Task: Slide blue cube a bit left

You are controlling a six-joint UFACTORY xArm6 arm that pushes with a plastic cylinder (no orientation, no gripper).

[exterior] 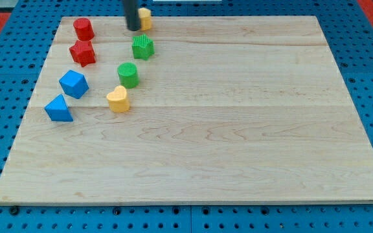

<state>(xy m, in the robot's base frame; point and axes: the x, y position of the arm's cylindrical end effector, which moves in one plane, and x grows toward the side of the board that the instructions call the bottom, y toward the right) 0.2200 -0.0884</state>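
Observation:
The blue cube (74, 84) sits on the wooden board (238, 129) near the view's left edge. A blue triangular block (59, 109) lies just below and left of it. My tip (133, 28) is at the view's top, well above and right of the blue cube. It stands right beside a yellow block (146, 18) that it partly hides.
A red cylinder (83, 28) and a red star block (83, 53) lie above the blue cube. A green star block (143, 46), a green cylinder (128, 74) and a yellow heart block (118, 99) lie to its right.

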